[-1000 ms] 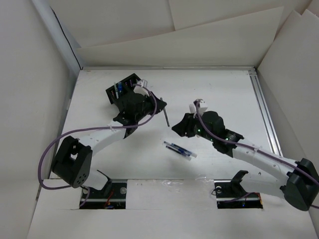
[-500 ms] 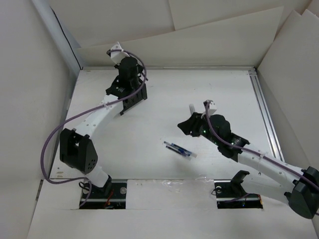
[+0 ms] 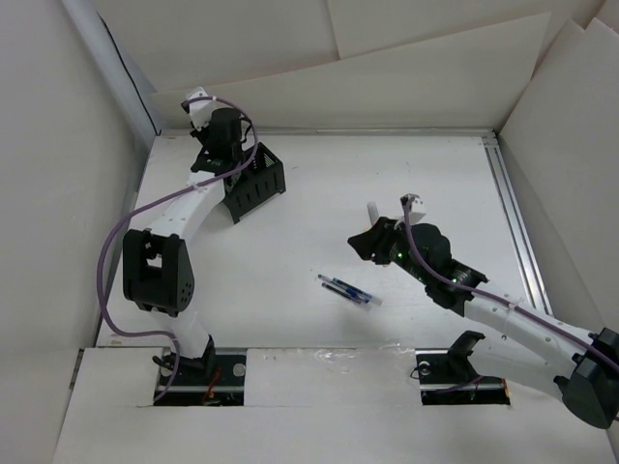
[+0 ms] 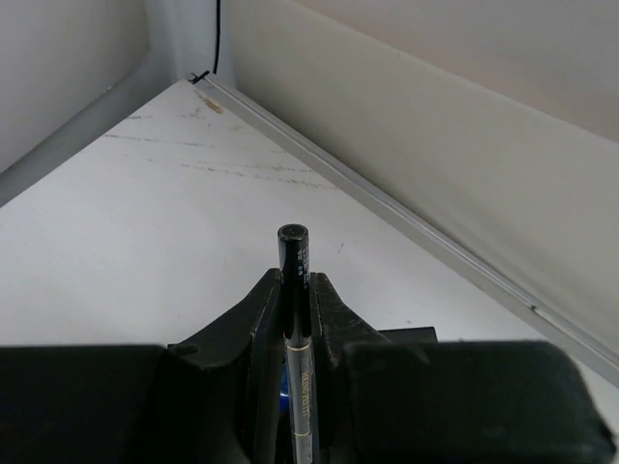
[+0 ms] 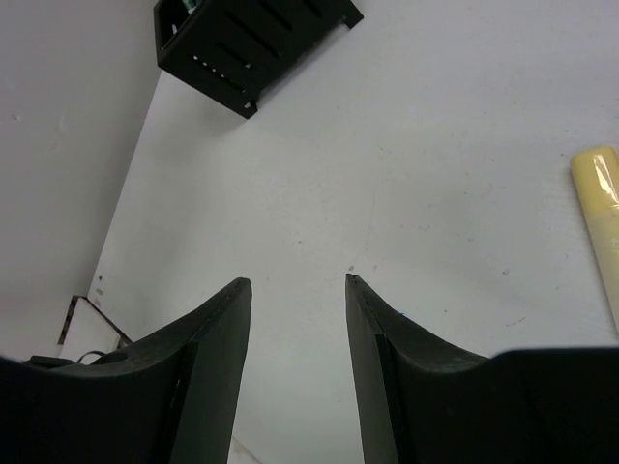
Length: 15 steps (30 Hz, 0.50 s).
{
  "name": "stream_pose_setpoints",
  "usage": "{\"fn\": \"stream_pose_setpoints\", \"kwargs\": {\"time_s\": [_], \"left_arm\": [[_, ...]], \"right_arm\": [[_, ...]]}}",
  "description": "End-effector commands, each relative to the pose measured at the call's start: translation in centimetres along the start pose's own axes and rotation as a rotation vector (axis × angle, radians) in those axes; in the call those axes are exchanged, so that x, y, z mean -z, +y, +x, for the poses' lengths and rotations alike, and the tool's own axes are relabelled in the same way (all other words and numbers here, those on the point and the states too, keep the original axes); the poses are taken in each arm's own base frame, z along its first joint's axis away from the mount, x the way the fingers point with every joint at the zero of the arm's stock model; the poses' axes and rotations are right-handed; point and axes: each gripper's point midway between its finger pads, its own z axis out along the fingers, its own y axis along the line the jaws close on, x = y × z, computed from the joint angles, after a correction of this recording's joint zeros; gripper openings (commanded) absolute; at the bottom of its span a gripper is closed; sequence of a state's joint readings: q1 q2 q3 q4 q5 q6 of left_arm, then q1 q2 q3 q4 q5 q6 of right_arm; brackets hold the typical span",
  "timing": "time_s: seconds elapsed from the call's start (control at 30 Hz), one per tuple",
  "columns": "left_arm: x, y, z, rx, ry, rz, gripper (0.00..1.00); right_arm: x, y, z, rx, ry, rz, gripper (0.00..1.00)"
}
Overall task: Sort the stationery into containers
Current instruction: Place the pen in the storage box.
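We see our left fingers (image 4: 263, 319) clamped on a dark pen (image 4: 293, 246), our right fingers (image 5: 218, 348) parted, a yellow highlighter (image 5: 602, 193) to their right.

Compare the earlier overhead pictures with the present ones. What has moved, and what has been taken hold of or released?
The left gripper has swung from above the organizer toward the far-left corner. It is shut on the dark pen that earlier showed just right of the organizer. The right gripper, open, shifted only slightly. The blue pens stayed put, and the organizer is about where it was.
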<state>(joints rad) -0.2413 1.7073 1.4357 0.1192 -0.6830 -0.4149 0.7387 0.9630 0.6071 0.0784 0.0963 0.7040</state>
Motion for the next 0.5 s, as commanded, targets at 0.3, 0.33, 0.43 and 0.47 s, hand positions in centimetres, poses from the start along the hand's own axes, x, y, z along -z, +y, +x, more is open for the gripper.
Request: {"fn": "stream_pose_setpoints", "kwargs": {"time_s": [0.3,0.33,0.43,0.47], "left_arm": [[-0.9,1.6,2.4,-0.084,-0.035,-0.048,0.0],[-0.9,1.8,2.8,-0.085,-0.034,-0.049,0.0],[-0.9,1.8,3.2,-0.092,-0.024,-0.043,0.0],[-0.9,2.1,3.7,-0.1,-0.016,-0.047,0.0]], "right_arm": [[0.5,0.6,-1.9,-0.01,-0.059,0.0,0.5],[0.5,0.4,-1.7,-0.008,-0.051,0.007,0.5],[0.9,0.3,-1.9,-0.018,-0.058,0.015,0.5],[0.9,0.2,-1.8,-0.017,-0.051,0.021,0.5]]}}
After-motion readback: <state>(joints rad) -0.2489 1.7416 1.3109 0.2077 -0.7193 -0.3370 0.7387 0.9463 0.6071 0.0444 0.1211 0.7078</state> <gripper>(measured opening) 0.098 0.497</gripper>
